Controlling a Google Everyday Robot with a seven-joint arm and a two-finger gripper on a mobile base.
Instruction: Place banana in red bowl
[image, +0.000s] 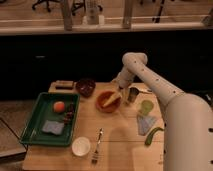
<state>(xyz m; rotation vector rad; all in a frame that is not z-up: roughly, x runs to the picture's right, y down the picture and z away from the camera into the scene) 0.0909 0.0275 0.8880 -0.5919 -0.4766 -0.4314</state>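
The red bowl (107, 102) sits near the middle of the wooden table. The pale yellow banana (113, 98) lies tilted in its right part, its upper end at the bowl's right rim. My gripper (120, 90) is at the end of the white arm, right above the bowl's upper right rim and at the banana's upper end. Whether it touches the banana does not show.
A dark maroon bowl (85, 87) stands left of the red bowl. A green tray (33, 125) holds an orange fruit (59, 106) and a blue sponge. A white bowl (80, 146), a fork (96, 148), a metal cup (134, 94), a green cup (146, 106) and a green vegetable (153, 135) are on the table.
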